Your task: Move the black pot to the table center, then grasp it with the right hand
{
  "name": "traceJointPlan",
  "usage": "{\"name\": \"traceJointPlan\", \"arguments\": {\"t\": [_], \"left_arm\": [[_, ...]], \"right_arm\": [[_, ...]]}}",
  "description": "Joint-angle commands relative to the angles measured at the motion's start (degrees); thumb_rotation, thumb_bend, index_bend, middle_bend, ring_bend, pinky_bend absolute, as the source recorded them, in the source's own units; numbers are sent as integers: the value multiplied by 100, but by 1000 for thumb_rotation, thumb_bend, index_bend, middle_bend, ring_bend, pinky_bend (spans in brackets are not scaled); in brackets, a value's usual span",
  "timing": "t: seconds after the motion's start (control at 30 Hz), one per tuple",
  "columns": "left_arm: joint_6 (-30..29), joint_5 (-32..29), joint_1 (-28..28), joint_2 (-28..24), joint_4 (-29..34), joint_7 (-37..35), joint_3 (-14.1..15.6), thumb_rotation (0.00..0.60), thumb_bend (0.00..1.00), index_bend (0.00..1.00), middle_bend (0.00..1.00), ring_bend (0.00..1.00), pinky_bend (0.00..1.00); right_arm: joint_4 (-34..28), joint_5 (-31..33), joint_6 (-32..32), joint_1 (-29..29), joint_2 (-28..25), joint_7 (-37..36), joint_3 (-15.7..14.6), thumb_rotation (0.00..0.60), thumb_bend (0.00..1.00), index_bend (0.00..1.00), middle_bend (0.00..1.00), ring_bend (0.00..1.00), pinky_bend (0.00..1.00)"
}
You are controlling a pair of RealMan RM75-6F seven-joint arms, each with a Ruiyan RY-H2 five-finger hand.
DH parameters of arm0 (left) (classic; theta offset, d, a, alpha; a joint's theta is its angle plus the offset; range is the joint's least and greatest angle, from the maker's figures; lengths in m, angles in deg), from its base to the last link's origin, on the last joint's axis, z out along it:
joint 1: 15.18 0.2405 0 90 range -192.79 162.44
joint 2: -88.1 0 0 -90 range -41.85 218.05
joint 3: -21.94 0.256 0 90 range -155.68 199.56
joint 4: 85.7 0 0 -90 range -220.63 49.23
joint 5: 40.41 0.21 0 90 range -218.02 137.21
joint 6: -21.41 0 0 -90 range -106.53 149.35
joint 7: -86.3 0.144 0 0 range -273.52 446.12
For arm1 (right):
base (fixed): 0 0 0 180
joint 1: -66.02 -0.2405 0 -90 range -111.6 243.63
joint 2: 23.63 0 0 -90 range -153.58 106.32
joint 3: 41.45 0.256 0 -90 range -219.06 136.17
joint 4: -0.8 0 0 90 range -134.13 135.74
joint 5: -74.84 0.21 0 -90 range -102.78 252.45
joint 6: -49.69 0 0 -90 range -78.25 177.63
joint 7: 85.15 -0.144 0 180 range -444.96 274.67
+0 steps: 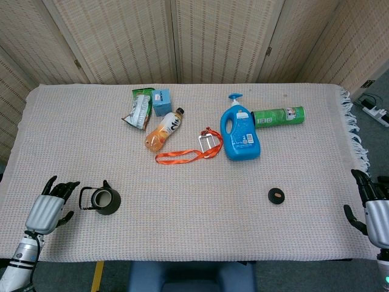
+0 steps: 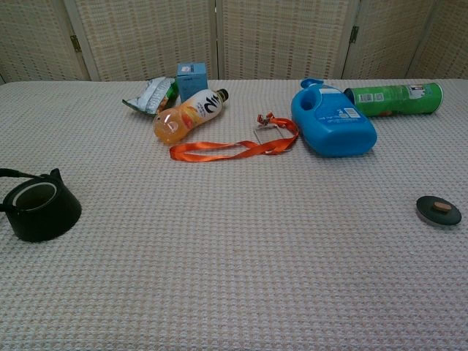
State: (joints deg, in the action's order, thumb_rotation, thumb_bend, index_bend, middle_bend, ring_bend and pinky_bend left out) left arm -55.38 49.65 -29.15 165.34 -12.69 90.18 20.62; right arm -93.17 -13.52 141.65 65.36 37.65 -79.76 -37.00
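The black pot [image 1: 106, 200] stands upright without a lid near the table's front left, its wire handle pointing left; the chest view shows the pot [image 2: 40, 207] at the left edge. My left hand [image 1: 48, 207] is open just left of the handle, a small gap away, fingers spread. At the table's right front edge my right hand [image 1: 372, 207] is open and holds nothing. Neither hand shows in the chest view. The pot's round black lid [image 1: 276, 195] lies flat on the right side, far from the pot.
At the back lie a blue detergent jug [image 1: 241, 130], a green can [image 1: 278, 115], an orange drink bottle [image 1: 163, 129], an orange lanyard with a card [image 1: 189, 151], a small blue box [image 1: 161, 101] and a snack packet [image 1: 139, 109].
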Motion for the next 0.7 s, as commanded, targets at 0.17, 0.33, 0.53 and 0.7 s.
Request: {"name": "traceJointPlan", "arguments": {"t": [0.17,0.33,0.53,0.7], "left_arm": [[89,18,-130,287,-437,-97,14,600,228,124,171,186,42],[94,49,-214,474,-756,-293,12,600,227,155,171,187,44],[-49,96,-272,799,-1264,-513,-18,600,228,202,176,214,55],[-205,172,-339,999,-1528,-877,-40,600,229,271,206,242,74]], "right_arm": [[30,8,44,36,13,-58,2,600,379,44,150,315,243],[39,-3,99,68,10,-93,6,600,378,44,150,315,243],[5,3,121,88,4,-80,13,600,378,44,150,314,243],[-26,-1,123,93,3,-64,15,600,379,44,150,315,243]]}}
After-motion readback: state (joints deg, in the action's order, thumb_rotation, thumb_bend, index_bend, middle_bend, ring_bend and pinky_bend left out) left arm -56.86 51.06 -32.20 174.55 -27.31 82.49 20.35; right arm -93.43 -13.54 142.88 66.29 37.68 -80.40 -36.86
